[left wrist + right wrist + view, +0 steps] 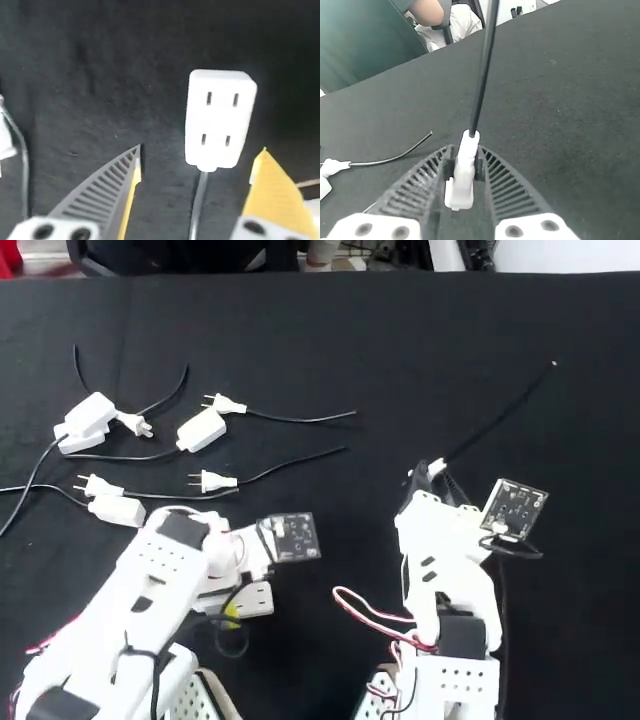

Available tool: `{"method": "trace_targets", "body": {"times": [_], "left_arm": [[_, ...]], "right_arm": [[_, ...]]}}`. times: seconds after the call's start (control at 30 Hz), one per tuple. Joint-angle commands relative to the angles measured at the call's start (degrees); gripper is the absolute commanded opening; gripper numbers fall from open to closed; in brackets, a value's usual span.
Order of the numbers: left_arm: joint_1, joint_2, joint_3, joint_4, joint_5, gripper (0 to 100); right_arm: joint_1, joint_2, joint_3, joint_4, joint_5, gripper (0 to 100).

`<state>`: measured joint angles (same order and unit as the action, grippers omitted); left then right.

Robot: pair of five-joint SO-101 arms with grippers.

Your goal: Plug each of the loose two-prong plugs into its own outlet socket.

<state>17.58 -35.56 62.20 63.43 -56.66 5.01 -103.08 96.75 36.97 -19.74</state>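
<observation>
My right gripper (pixel 462 172) is shut on a white two-prong plug (pixel 461 180), whose black cord (pixel 482 75) runs away across the black cloth. In the high view that gripper (pixel 428 473) sits right of centre, the cord (pixel 500 415) trailing to the far right. My left gripper (pixel 201 148) stands open just above a white outlet socket (pixel 220 117) with two pairs of slots, its fingertips (pixel 135 155) either side of the socket's cord end. From above, this socket (pixel 255 600) lies beside the left arm's wrist.
Several loose plugs (pixel 222 403) (pixel 212 480) (pixel 97 485) with black cords and other white outlet blocks (pixel 200 430) (pixel 85 420) (pixel 118 508) lie at the table's left. Only the held plug's cord lies beyond the right gripper. Bare cloth (pixel 400 330) spans the far side.
</observation>
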Motion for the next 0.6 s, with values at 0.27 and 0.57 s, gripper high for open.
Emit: {"method": "trace_targets", "body": {"times": [0.27,0.57], "left_arm": [[5.9,1.1,5.8,-11.4,10.5,22],[6.4,1.7,5.0,-10.6,10.5,19]], "right_arm": [[0.5,-1.5,-0.2,0.2,-0.5,1.2],[0.4,-1.6,-0.2,1.2,-0.5,1.2]]}}
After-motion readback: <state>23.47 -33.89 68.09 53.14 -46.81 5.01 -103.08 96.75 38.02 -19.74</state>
